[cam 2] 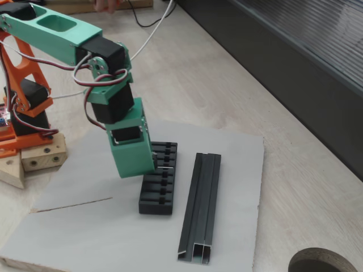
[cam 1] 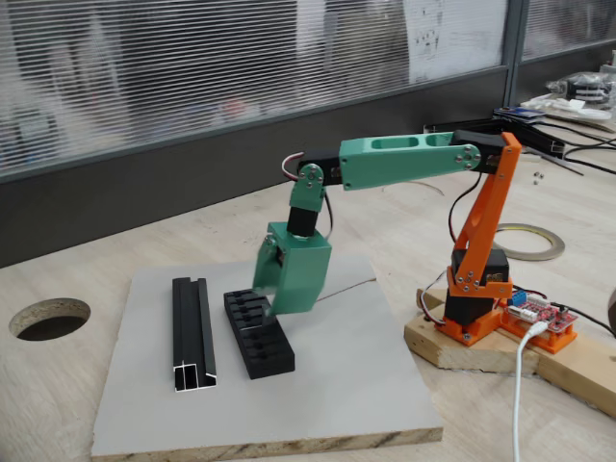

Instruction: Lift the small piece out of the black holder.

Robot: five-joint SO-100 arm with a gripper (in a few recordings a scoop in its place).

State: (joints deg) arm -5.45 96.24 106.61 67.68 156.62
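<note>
The black holder [cam 1: 258,333] [cam 2: 159,180] lies on the grey board, its crosswise slots facing up. My green gripper [cam 1: 274,310] [cam 2: 154,168] points down onto the holder's middle slots with its jaws part open. In a fixed view the small piece [cam 2: 164,168], a thin grey metal sliver, pokes out sideways from the fingertips at the level of the holder's top. The gripper body hides the slot beneath it.
A longer black channel rail [cam 1: 192,332] [cam 2: 201,205] with silver cut ends lies beside the holder on the grey board [cam 1: 318,385]. The orange arm base [cam 1: 476,298] stands on a wooden block. A round hole [cam 1: 48,318] is cut in the table.
</note>
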